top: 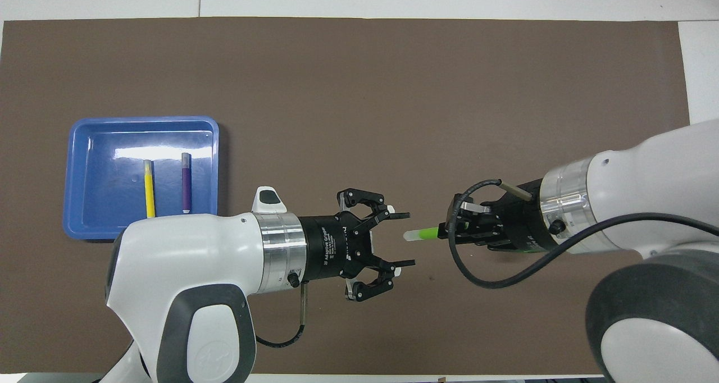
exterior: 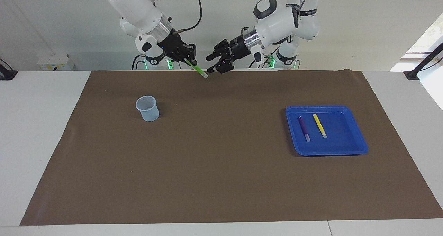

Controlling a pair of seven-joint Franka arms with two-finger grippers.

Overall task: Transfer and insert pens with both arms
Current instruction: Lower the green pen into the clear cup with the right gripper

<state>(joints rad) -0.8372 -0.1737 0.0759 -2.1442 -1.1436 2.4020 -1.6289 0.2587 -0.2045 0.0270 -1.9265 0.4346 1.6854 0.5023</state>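
facing view: both tools hang over the mat edge (exterior: 221, 71) nearest the robots, well apart from the cup (exterior: 147, 108). the right tool (exterior: 188, 57) is clenched on the green pen (exterior: 197, 69); the grip point is hard to make out, and the pale cap end points down toward the mat. the left tool (exterior: 217, 60) is released, fingers spread, holding nothing, just beside the pen tip. the purple pen (exterior: 304, 128) and yellow pen (exterior: 319, 125) lie in the blue tray (exterior: 356, 144), toward the left arm's end from the cup.

overhead view: the cup is hidden under the right arm. wide bare mat lies between the tray (top: 84, 226) and the right arm. the left tool (top: 405, 240) gapes; the green pen (top: 421, 234) juts from the right tool (top: 449, 231).
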